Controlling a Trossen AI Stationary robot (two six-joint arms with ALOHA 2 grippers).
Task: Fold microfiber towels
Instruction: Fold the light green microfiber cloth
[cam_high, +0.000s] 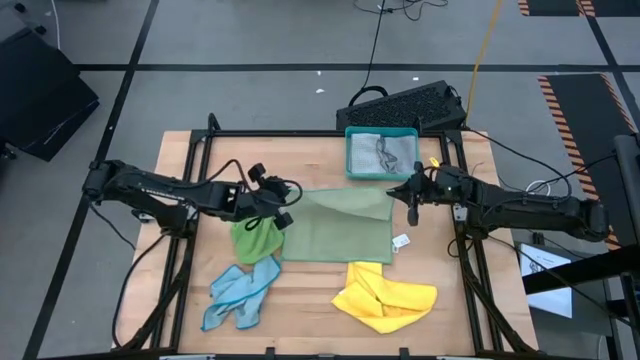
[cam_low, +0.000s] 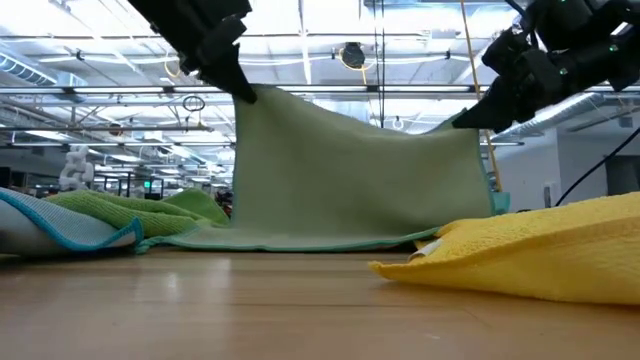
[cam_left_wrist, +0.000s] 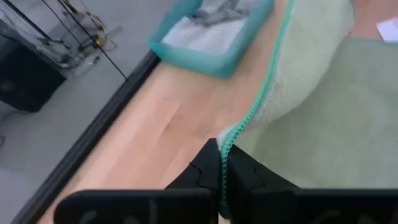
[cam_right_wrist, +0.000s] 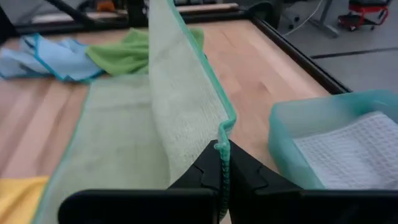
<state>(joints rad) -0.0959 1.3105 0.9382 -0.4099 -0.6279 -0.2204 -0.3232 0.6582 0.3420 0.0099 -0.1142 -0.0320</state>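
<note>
Over the middle of the table (cam_high: 190, 300), the left gripper (cam_high: 283, 208) and right gripper (cam_high: 408, 198) are each pinched tight on a far corner of the pale green towel (cam_high: 338, 228), lifting that edge while its near edge rests on the wood.

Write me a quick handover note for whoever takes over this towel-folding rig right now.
Left gripper: shut on one far corner of the pale green towel.
Right gripper: shut on the other far corner; that edge is lifted, the near edge lies on the table.
Bright green towel, light blue towel and yellow towel: crumpled on the table, unfolded.
Teal tray: at the far edge, with a grey towel inside.
Done: pale green towel gripped for its first fold.
Left: finish that fold, then the other three.
</note>
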